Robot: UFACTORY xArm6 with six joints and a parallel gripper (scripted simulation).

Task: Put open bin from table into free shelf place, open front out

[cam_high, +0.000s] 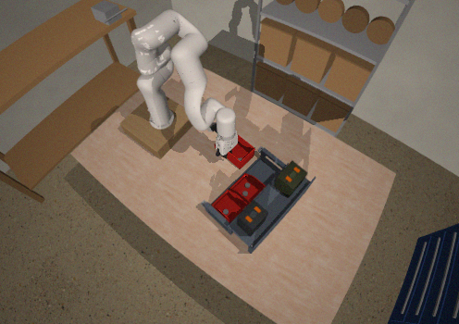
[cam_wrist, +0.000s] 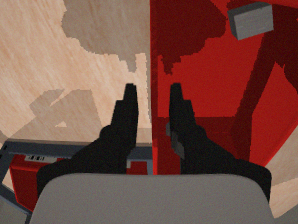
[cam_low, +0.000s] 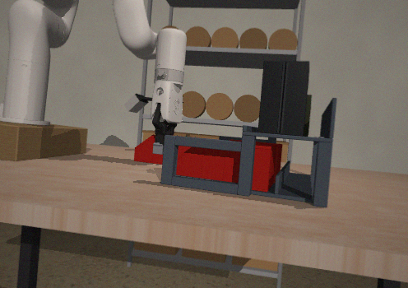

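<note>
The red open bin [cam_high: 241,152] stands on the table beside the grey shelf frame [cam_high: 259,197]. A grey part [cam_wrist: 250,19] lies inside the bin. My gripper [cam_high: 222,152] points down at the bin's near side wall. In the wrist view the fingers stand one on each side of that wall [cam_wrist: 153,63], with a small gap on both sides, so they are open and not gripping. In the side view the gripper [cam_low: 160,140] is low at the bin's end [cam_low: 145,152], just outside the shelf's corner post.
The shelf holds two red bins [cam_high: 238,196], a dark bin with orange parts [cam_high: 253,218] and a green bin [cam_high: 291,178], with a gap [cam_high: 272,196] between the last two. The arm's base block [cam_high: 155,130] is on the table's far left. A storage rack [cam_high: 319,54] stands behind.
</note>
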